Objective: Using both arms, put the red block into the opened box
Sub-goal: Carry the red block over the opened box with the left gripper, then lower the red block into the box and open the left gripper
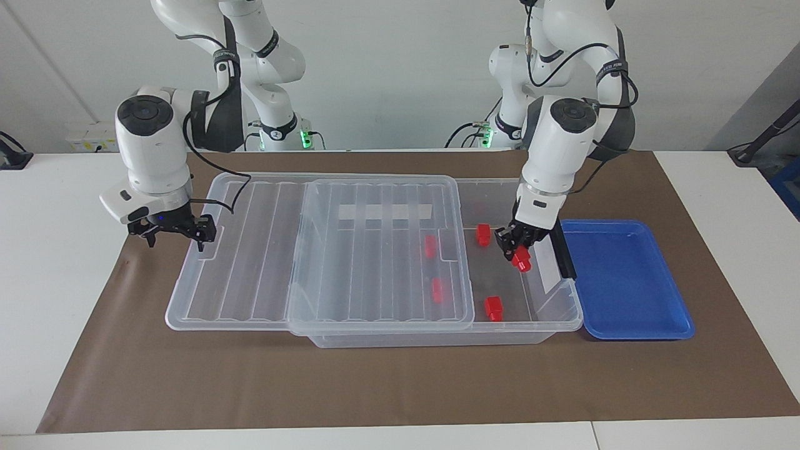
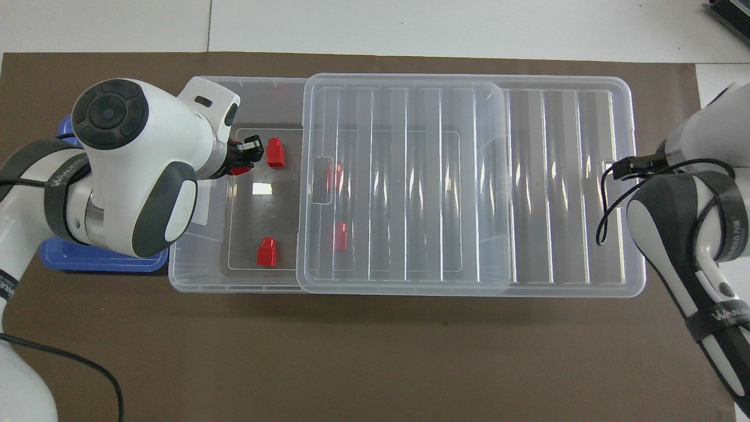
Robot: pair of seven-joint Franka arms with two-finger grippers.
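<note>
Now, we are describing:
Left gripper [image 1: 514, 245]: clamping the red block [image 1: 520, 259] over the box [image 1: 550, 325], long axis tilted.
Right gripper [image 1: 173, 232]: jaws spread wide at the lid [image 1: 250, 250].

Clear glossy plastic box [image 1: 550, 322] and ribbed lid [image 1: 375, 250] are catching glare; matt brown paper mat [image 1: 400, 381] is covering the smooth white desk [image 1: 56, 250]; blue tray [image 1: 625, 281] is showing a sheen.

no legible text, arm bands unreadable
</note>
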